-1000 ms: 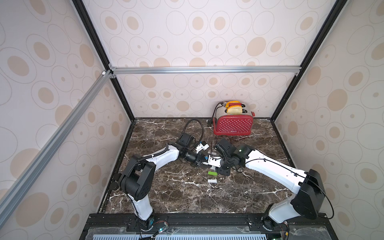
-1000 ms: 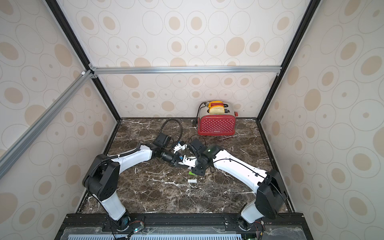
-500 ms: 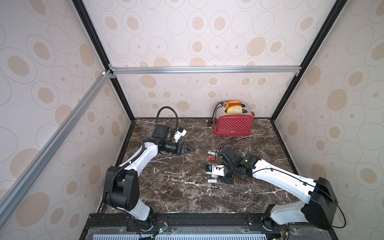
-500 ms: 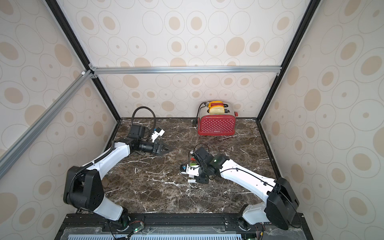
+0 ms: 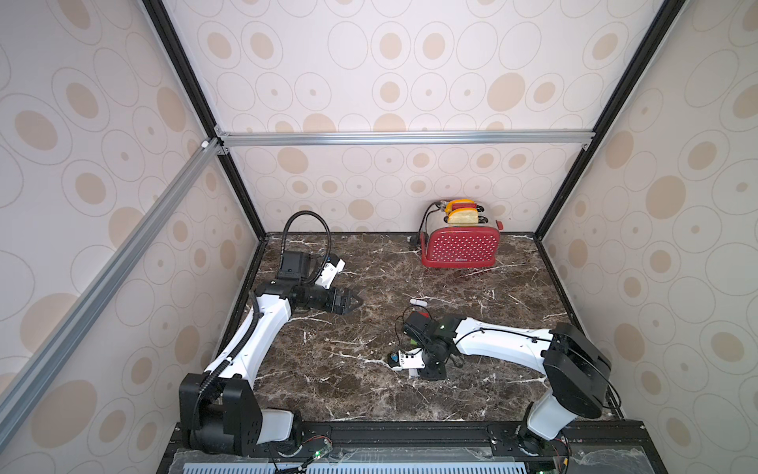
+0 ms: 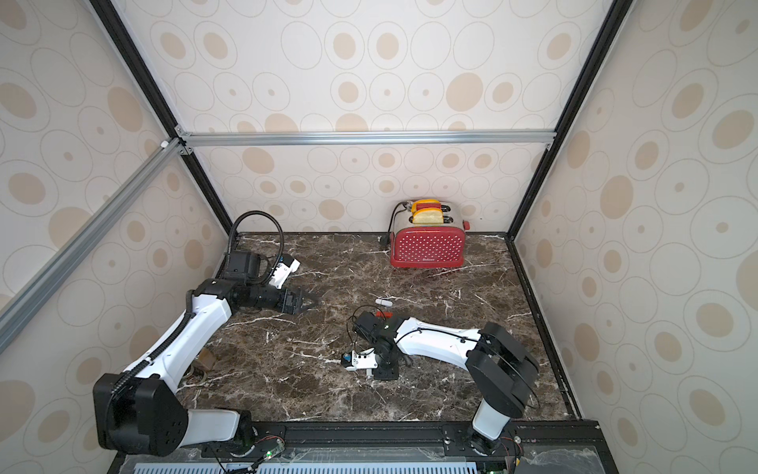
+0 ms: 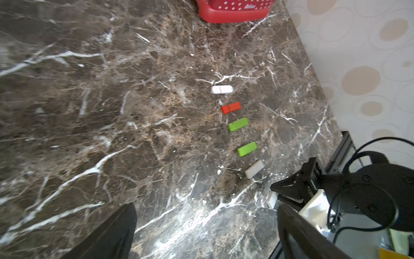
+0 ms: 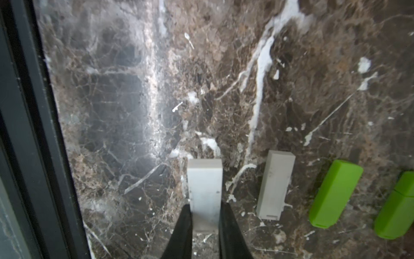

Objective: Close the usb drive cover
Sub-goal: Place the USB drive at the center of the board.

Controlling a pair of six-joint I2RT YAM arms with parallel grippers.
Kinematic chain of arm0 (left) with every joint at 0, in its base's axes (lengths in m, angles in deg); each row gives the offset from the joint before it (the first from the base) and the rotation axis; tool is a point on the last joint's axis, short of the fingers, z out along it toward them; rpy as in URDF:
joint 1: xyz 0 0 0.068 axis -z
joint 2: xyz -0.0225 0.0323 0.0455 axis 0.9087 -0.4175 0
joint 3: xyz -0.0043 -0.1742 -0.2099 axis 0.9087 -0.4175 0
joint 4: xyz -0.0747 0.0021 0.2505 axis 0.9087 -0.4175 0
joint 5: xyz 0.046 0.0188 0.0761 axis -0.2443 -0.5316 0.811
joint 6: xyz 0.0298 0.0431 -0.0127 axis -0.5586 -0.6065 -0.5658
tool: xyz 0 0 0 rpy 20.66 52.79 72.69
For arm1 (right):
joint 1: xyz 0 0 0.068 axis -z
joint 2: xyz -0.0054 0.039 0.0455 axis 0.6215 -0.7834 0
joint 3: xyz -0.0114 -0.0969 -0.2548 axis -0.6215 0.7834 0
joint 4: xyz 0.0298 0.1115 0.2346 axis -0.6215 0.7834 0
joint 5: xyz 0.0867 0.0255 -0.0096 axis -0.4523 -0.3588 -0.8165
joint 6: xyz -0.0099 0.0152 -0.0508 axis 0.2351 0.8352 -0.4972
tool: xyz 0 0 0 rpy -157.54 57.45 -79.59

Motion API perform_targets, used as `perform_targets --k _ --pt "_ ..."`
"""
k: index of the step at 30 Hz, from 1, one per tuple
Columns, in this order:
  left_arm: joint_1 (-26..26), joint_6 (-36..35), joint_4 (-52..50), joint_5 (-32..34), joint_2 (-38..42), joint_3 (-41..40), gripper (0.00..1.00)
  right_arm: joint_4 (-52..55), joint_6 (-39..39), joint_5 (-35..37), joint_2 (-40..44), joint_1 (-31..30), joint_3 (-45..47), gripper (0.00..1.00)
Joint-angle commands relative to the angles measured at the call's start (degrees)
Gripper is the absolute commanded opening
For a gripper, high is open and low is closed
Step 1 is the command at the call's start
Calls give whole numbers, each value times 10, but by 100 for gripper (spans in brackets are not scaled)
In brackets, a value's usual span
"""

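Observation:
A white block-shaped usb drive point(image 8: 205, 179) is clamped at its near end by my right gripper point(image 8: 205, 209), low over the front middle of the marble table point(image 5: 328, 369); its cover end shows no metal plug. In both top views the right gripper point(image 5: 415, 371) point(image 6: 371, 371) points down at the table. My left gripper point(image 5: 353, 303) point(image 7: 206, 206) hangs wide open and empty at the left back, well apart from the drives. Beside the held drive lie another white drive point(image 8: 275, 186) and two green ones point(image 8: 333, 192).
A row of drives runs towards the back: two green point(image 7: 246, 149) point(image 7: 238, 124), a red one point(image 7: 231, 107) and a rounded white one point(image 7: 222, 89) point(image 5: 418, 302). A red toaster point(image 5: 461, 246) stands at the back wall. The black front rail point(image 8: 26, 134) is close to the right gripper.
The left gripper has opened and drawn back to the left rear, away from the right one. The right arm carried the white drive forward and down to the table.

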Motion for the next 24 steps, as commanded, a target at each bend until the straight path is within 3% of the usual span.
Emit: perform_targets --k 1,18,21,24 --pt "-10 -37 -3 51 34 -16 99 18 8 9 -14 -5 -18 0" --pt "-22 -59 43 152 76 -54 99 28 30 47 -60 -22 3 1" --pt "-22 -51 67 184 82 -71 99 26 35 52 -61 -23 7 8" --pt "-22 -38 89 227 87 -89 99 25 38 54 -55 -22 6 28"
